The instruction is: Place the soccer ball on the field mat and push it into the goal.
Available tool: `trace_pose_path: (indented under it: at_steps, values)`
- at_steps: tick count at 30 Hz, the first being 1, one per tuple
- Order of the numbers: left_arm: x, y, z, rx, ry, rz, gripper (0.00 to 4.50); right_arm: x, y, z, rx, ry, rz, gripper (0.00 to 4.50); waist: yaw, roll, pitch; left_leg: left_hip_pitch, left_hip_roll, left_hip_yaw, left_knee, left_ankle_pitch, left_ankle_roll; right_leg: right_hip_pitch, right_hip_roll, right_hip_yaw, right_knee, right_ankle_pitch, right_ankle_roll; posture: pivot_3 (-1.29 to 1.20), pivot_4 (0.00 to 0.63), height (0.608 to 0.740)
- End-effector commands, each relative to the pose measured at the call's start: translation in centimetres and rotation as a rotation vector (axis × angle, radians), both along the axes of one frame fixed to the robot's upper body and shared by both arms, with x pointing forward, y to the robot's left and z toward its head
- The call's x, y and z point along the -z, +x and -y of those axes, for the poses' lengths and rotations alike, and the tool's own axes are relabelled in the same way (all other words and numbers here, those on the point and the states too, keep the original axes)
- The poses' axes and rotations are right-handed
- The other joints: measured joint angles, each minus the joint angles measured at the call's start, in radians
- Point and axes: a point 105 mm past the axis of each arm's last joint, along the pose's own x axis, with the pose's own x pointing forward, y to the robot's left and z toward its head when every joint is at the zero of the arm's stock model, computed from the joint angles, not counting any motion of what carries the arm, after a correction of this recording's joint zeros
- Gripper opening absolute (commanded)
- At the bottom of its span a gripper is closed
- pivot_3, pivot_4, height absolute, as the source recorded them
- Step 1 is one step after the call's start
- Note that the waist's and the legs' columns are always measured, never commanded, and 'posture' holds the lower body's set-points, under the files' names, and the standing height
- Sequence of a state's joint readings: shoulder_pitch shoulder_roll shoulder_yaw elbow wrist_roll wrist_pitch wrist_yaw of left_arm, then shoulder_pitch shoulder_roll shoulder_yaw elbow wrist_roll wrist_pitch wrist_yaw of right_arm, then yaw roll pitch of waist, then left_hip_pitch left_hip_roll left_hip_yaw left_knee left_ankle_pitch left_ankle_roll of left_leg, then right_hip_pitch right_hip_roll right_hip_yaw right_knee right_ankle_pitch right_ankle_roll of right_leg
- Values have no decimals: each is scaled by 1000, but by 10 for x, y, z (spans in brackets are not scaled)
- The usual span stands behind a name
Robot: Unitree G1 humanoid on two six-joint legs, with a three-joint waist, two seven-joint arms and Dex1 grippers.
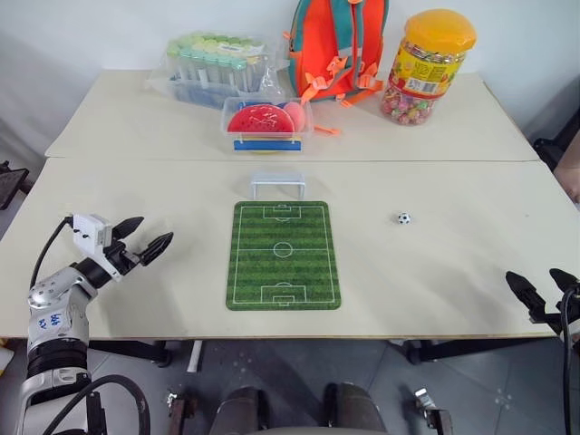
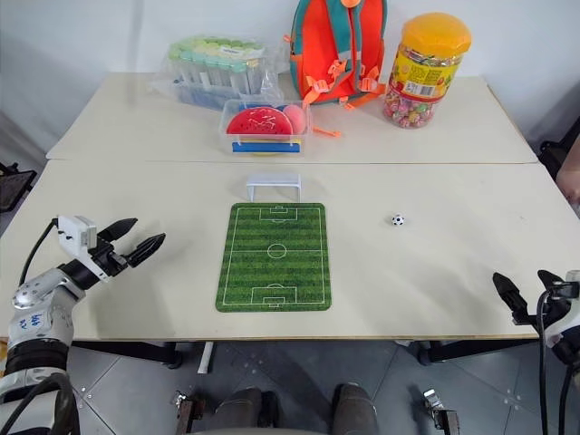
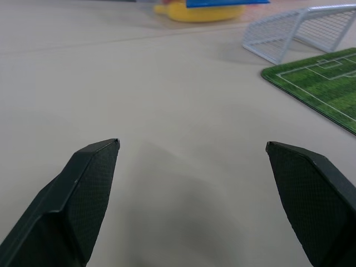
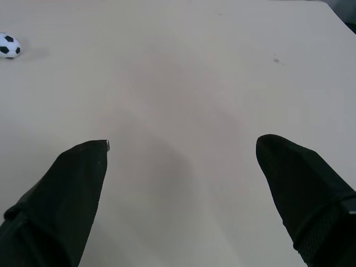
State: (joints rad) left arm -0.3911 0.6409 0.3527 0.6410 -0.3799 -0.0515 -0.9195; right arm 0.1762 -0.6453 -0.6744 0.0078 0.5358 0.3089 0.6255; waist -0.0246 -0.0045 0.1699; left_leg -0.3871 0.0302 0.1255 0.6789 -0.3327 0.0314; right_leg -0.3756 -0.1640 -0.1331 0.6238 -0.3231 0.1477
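Pickup pending: soccer ball (image 1: 403, 217) right of field mat (image 1: 283, 255); both grippers spread, empty. Right gripper (image 1: 541, 288) must reach ball.

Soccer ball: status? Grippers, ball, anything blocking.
Left gripper and right gripper open, empty. Soccer ball on bare table, right of field mat, not yet placed. Goal at mat's far end, path clear.

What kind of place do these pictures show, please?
Probably an indoor test or demonstration room, not a home. Two plain tables stand pushed together against a bare white wall, holding a staged set of props: a field mat, a goal, a candy jar and a backpack.
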Motion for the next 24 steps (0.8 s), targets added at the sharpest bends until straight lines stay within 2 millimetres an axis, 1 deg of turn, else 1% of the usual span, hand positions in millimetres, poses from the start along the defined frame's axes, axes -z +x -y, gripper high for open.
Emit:
trace_pose_path:
  at_steps: [1,3,6,8,11,14,17,19,22,23,24]
  values:
    - [-9,0,2,18,20,4,4500,-14,-2,4,17,-24,43,4468,0,0,0,0,0,0,0,0,0,0,0,0,0,0,0,0,150,740]
    - [-15,0,6,30,-18,5,4500,-21,-1,5,25,-41,53,4468,0,0,0,0,0,0,0,0,0,0,0,0,0,0,0,0,150,740]
    - [-19,2,8,34,-6,0,4500,-31,4,0,16,-52,64,4468,0,0,0,0,0,0,0,0,0,0,0,0,0,0,0,0,150,740]
    - [-24,5,10,32,-4,4,4500,-38,10,-8,-16,-68,55,4468,0,0,0,0,0,0,0,0,0,0,0,0,0,0,0,0,150,740]
    - [-33,8,18,80,-2,32,4500,-52,24,-26,-96,-123,63,4468,0,0,0,0,0,0,0,0,0,0,0,0,0,0,0,0,150,740]
    - [-47,9,29,160,-16,114,4500,-63,47,-55,-219,-96,42,4468,-3,0,0,0,0,0,1,0,0,0,0,0,1,0,0,0,150,740]
    - [-54,7,40,245,-15,168,4500,-65,64,-68,-272,-131,25,4468,-2,0,0,0,0,0,2,0,0,0,0,0,1,0,0,0,150,740]
    - [-61,-1,49,348,-63,232,4500,-64,82,-82,-324,-140,24,4468,-2,0,0,0,0,0,1,0,0,0,1,-1,1,0,0,0,150,740]
    - [-64,-11,59,480,-154,238,4500,-63,103,-96,-374,-130,23,4468,-2,0,0,-1,-1,0,2,0,0,-1,0,-1,1,0,0,0,150,740]
    - [-63,-14,61,509,-142,237,4500,-62,110,-100,-396,-131,13,4468,-2,0,0,-2,-1,0,3,0,0,-1,0,-1,1,0,0,0,150,740]
    - [-57,-23,63,570,-109,211,4500,-58,119,-108,-430,-136,2,4468,-3,-1,0,-2,-1,-1,3,0,0,-1,0,-2,1,0,0,0,150,740]
